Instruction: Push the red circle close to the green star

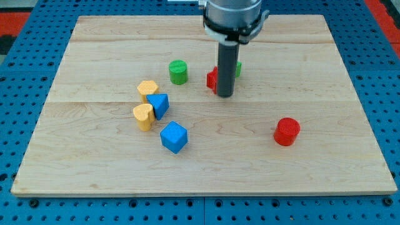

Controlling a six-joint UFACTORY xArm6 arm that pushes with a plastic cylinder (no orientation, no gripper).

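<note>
The red circle (287, 131) is a short red cylinder at the view's right, standing alone on the wooden board (325, 75). My tip (225, 95) rests on the board near the centre, well to the left of and above the red circle. A green block (238, 68), probably the green star, shows only as a sliver behind the rod's right side. A red block (212, 80) of unclear shape peeks out at the rod's left side, touching or nearly touching it.
A green cylinder (178, 72) stands left of the rod. Further left sits a cluster: a yellow hexagon-like block (147, 89), a blue triangle-like block (159, 105), a yellow heart-like block (144, 116) and a blue cube (174, 137).
</note>
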